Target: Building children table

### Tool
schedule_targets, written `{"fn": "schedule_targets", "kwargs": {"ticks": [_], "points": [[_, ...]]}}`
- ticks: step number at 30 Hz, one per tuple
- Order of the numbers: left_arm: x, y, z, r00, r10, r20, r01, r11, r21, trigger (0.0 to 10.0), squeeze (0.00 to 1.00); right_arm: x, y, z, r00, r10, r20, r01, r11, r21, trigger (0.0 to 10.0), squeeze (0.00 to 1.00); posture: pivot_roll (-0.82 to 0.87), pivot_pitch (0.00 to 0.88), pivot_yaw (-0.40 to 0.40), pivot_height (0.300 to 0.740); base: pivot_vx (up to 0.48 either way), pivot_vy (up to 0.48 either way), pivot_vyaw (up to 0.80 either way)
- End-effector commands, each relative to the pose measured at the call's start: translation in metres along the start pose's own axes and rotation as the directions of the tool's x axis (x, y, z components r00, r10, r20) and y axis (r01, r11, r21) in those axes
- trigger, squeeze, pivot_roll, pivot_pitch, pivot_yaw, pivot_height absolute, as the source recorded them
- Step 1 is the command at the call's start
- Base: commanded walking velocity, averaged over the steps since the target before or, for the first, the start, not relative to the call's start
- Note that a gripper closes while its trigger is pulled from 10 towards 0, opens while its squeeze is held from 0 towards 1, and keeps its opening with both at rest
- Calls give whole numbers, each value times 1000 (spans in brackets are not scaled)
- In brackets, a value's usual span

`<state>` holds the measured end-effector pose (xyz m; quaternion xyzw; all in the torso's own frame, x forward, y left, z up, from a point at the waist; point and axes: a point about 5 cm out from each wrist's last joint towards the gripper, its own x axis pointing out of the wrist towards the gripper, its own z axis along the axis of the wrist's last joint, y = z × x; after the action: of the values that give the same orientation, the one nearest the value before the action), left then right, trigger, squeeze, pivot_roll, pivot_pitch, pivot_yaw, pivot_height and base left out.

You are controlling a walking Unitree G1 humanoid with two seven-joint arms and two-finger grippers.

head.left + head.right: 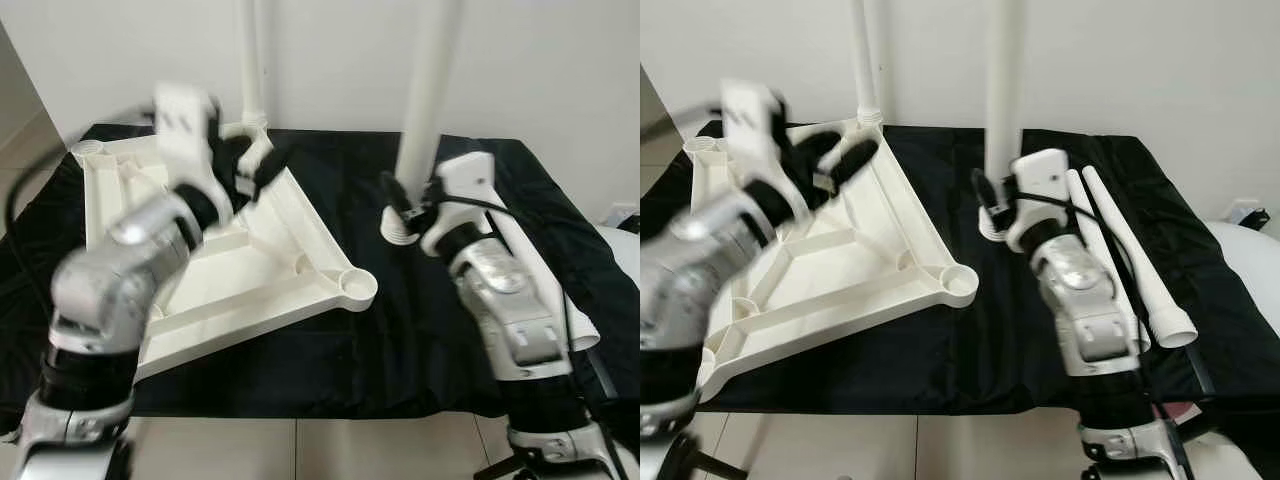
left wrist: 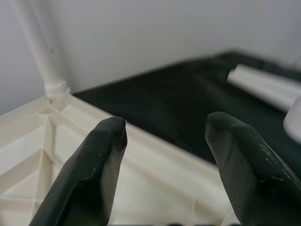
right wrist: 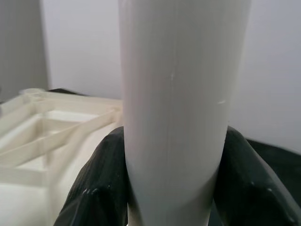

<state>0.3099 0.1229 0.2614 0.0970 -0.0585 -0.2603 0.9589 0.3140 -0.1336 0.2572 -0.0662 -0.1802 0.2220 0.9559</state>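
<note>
— Closest to the camera, what is showing?

— Two silver arms are reaching out over the black cloth (image 1: 360,340) that is covering the work surface. The white tabletop (image 1: 270,270) is lying upside down on that cloth, ribs facing up.

— Where is the left gripper (image 1: 835,158)?

— It is hovering above the far part of the tabletop, its black fingers (image 2: 101,165) spread apart and holding nothing. One white leg (image 1: 864,60) is already standing upright in the tabletop's far corner socket, just beyond that gripper.

— And the right gripper (image 1: 400,205)?

— It is clamping a second white leg (image 1: 425,90) on both sides, keeping it upright with its foot in the air above the cloth, to the right of the tabletop and apart from it.

— Anything else?

— Two more legs (image 1: 1140,270) are lying flat on the cloth, further right of the tabletop, beside the right arm.
</note>
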Motion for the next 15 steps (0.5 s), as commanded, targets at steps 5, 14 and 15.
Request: {"fn": "schedule_targets", "kwargs": {"ticks": [5, 14, 15], "points": [[-8, -50, -47, 884, -418, -208, 445, 889, 109, 10000, 0, -12, 12, -6, 982, 187, -20, -183, 976, 119, 10000, 0, 16, 119, -5, 740, 0, 0, 0], [-4, -84, -74, 820, -503, -275, 542, 835, 90, 10000, 0, -19, 15, -18, 967, 245, -71, -230, 957, 175, 10000, 0, 20, 128, -16, 740, 0, 0, 0], [-3, -85, -76, 812, -512, -280, 554, 827, 95, 10000, 0, -19, 15, -19, 966, 247, -76, -231, 957, 175, 10000, 0, 20, 128, -16, 740, 0, 0, 0]]}}
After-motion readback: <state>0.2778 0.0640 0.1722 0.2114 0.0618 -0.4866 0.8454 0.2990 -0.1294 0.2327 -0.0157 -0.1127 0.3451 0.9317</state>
